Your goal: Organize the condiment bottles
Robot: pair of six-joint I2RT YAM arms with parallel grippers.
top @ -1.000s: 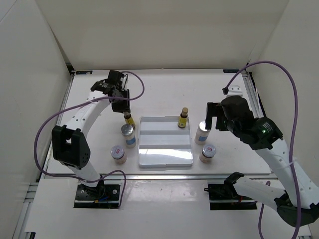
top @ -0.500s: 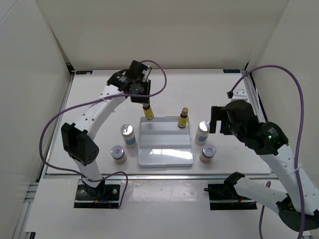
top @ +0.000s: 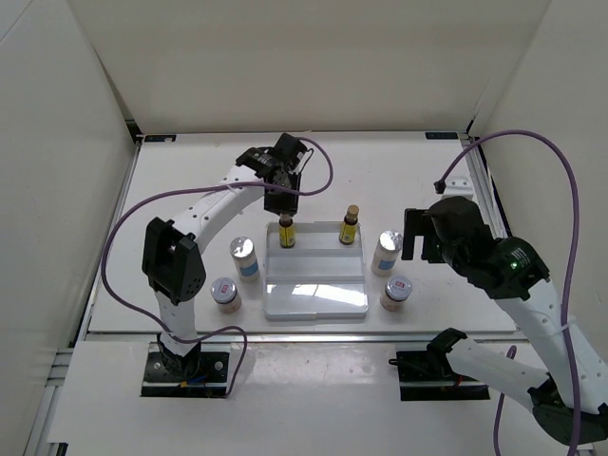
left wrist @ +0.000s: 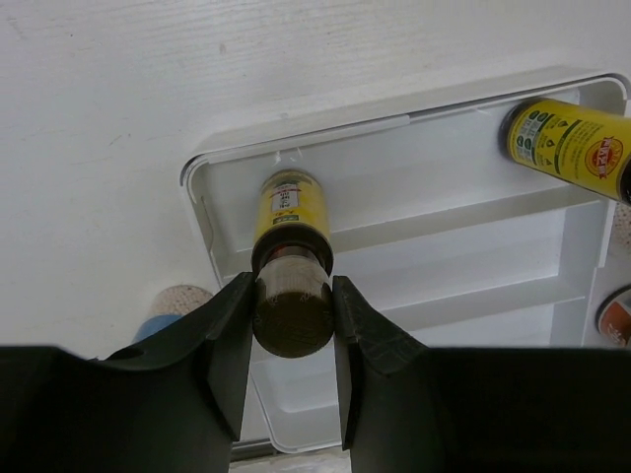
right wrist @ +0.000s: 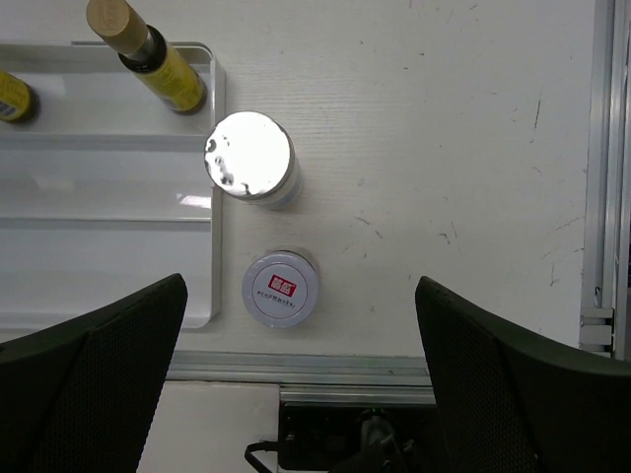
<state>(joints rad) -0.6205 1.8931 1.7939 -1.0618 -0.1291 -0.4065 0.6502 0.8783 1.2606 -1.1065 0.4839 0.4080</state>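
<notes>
Seen from above, the left hand (top: 285,216) grips an amber bottle (top: 286,234) at the far-left corner of the white stepped tray (top: 313,285), its twin (top: 350,226) on the tray's far step, with white bottles (top: 245,257) and pink jars (top: 225,292) flanking the tray on the counter (top: 190,190). The left wrist camera shows the jaws shut on the dark cap, the base close to the tray's rim, where a crooked release could topple it. From the right wrist, the right hand (right wrist: 301,286) hangs wide open and empty above a white bottle (right wrist: 249,156) and pink jar (right wrist: 281,288) right of the tray, each crowding any descent.
</notes>
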